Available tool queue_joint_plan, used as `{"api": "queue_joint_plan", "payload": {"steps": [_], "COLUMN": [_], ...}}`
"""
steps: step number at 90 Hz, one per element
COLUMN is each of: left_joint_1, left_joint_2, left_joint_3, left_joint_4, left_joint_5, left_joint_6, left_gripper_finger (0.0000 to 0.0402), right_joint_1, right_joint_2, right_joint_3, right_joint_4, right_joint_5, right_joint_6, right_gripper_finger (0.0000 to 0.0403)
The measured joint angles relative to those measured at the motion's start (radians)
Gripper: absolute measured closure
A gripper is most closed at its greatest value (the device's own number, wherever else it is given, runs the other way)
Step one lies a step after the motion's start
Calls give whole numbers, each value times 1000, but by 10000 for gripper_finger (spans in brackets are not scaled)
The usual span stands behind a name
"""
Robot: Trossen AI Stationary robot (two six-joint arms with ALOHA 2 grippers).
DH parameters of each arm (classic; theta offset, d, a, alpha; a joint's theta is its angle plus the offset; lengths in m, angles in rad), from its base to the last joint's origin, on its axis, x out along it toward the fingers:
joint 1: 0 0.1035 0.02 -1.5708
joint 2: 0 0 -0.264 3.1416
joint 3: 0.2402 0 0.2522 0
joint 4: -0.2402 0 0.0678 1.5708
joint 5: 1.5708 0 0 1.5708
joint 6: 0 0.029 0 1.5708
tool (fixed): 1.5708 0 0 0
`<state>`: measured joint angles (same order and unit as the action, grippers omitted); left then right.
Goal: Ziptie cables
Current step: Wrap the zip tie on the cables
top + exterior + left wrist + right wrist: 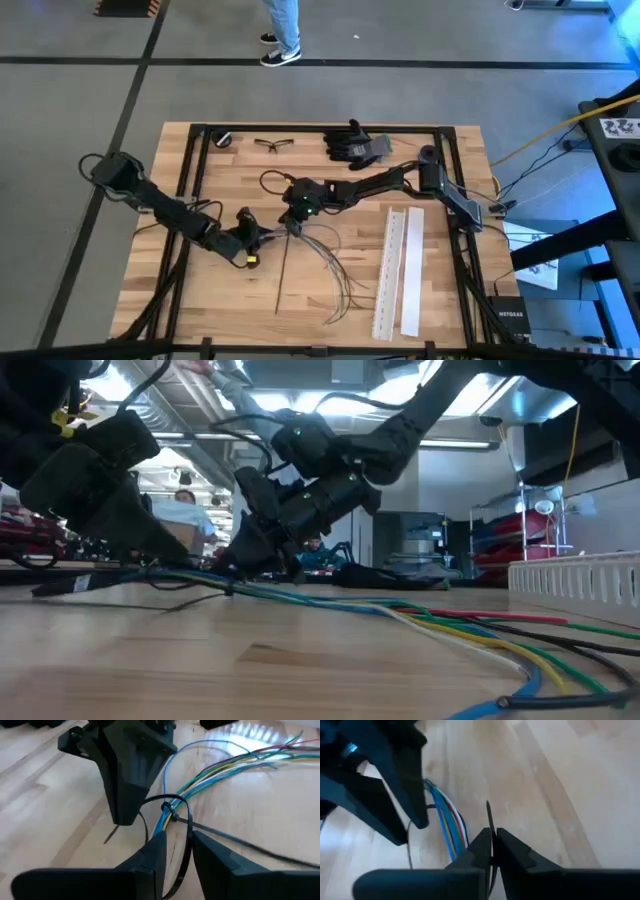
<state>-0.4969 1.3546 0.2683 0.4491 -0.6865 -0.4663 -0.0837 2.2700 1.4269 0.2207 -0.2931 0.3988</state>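
Observation:
The cables [330, 265] lie fanned out on the wooden table [200, 290] and are gathered at their far-left ends into one bundle [210, 770]. A black zip tie [167, 809] is looped loosely round this bundle. My right gripper [491, 837] is just above the bundle's gathered end [293, 222] and is shut on the tie's strap. My left gripper [178, 842] is close on its left [252, 240] and open. Its fingers stand either side of the tie's loop, and the cable ends [162, 826] run under one finger. My right gripper pinches the zip tie's thin strap near its free end [490, 827] between both fingertips, and a short tip [488, 807] sticks out past them. The fingers slant down toward the table. The strap curves slack back to the loop [186, 812] on the bundle. My left gripper: whether a finger [156, 847] touches the cable ends under it, I cannot tell.
Two long white strips [400, 270] lie right of the cables. At the far edge are black gloves [355, 145], safety glasses [270, 145] and a small roll [222, 138]. A long dark strand [283, 275] runs toward the near edge. A person's legs [285, 30] stand beyond the table.

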Motion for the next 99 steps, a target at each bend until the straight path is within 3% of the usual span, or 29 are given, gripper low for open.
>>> {"api": "queue_joint_plan", "payload": {"steps": [20,36,55,67,82,99], "left_joint_1": [-2,-6,20,42,99,132], "left_joint_2": [-162,-231,-269,-315,-298,-206], "left_joint_3": [34,33,58,89,91,91], "left_joint_4": [-32,-229,-285,-292,-338,-324], "left_joint_5": [7,34,60,70,85,89], "left_joint_6": [112,2,-38,-7,-113,-184], "left_gripper_finger": [325,320,270,241,210,188], "right_joint_1": [6,6,5,-9,-50,-53], "right_joint_2": [-98,-168,-174,-243,-299,-208], "right_joint_3": [1,1,0,0,3,0], "right_joint_4": [-29,-74,-121,-292,-484,-485], "right_joint_5": [128,213,214,195,222,156], "right_joint_6": [-144,-199,-198,-220,-123,13], "right_gripper_finger": [403,403,403,403,399,338]}}
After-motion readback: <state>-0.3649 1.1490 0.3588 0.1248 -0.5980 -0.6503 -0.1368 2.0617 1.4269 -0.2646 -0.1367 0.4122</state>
